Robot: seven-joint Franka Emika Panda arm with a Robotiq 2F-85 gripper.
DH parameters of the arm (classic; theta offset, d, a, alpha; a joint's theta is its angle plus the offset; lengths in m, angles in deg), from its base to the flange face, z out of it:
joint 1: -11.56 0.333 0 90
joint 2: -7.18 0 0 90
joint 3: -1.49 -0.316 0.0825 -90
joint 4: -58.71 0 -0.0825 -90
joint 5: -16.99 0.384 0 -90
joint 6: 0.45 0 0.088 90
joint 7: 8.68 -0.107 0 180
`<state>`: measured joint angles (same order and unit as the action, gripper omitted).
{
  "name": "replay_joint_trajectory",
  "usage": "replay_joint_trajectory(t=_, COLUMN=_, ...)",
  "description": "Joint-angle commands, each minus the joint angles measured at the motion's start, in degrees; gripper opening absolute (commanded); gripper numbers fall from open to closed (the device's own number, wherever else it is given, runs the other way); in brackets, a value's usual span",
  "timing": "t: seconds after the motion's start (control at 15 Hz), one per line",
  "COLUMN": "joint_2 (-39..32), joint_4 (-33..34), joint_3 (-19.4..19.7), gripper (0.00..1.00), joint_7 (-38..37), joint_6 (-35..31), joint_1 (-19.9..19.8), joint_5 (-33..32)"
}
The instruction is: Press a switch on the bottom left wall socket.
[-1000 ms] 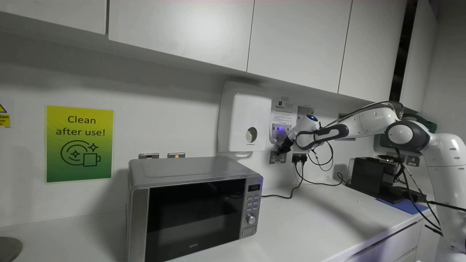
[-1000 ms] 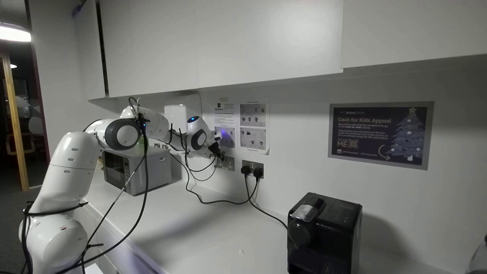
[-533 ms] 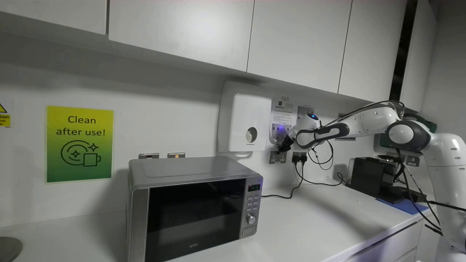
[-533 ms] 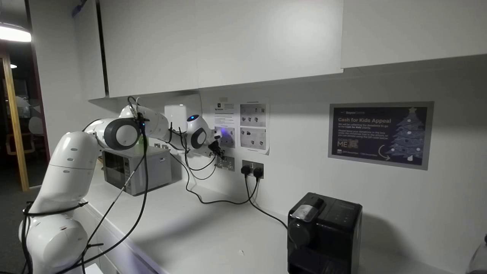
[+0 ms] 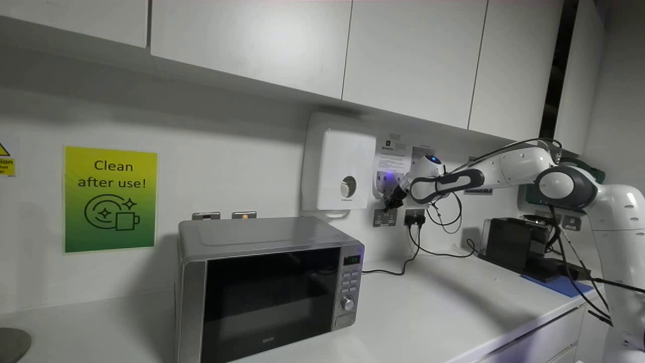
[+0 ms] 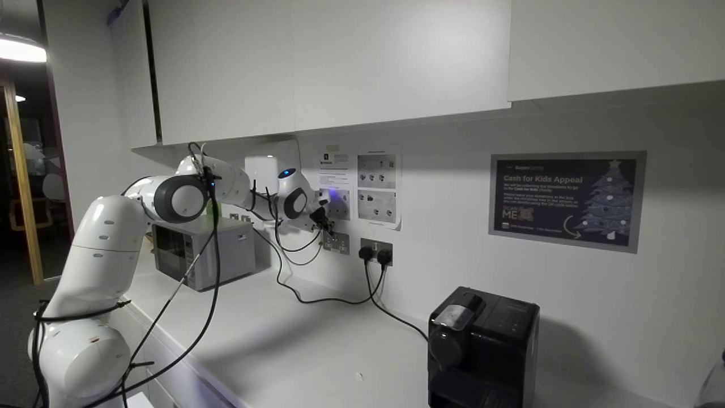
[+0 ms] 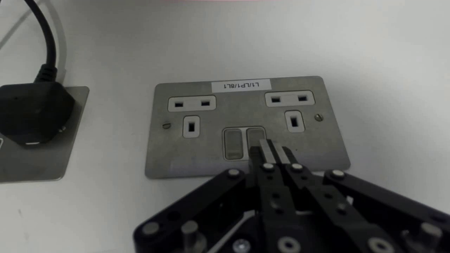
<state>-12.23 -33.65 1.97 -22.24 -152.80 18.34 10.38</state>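
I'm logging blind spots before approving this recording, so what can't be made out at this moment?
Wrist view: the gripper hides part of the picture-right switch on the wall socket; whether they touch can't be told.
Wrist view: the left edge cuts off the black plug.
Both exterior views: the print on the white notice is too small to read.
An exterior view: the digits on the microwave display are blurred.

We take this for a kitchen area: in an exterior view, a microwave (image 5: 269, 292) stands on a white counter (image 5: 428, 307) in the lower middle, with cupboards (image 5: 413, 60) across the top. The "Clean after use!" sign (image 5: 110, 199) at left suggests shared use. We also spot what looks like a coffee machine (image 6: 484, 351), lower right in an exterior view.
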Motion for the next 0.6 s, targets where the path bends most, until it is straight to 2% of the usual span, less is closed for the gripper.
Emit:
replay_joint_trajectory(t=0.0, joint_2=0.97, joint_4=2.82, joint_3=-0.07, gripper=0.00, joint_7=1.56, joint_6=4.86, joint_1=-0.45, joint_5=0.86)
replay_joint_trajectory(t=0.53, joint_2=3.87, joint_4=1.37, joint_3=-0.86, gripper=0.00, joint_7=3.78, joint_6=9.39, joint_1=-0.89, joint_5=1.23)
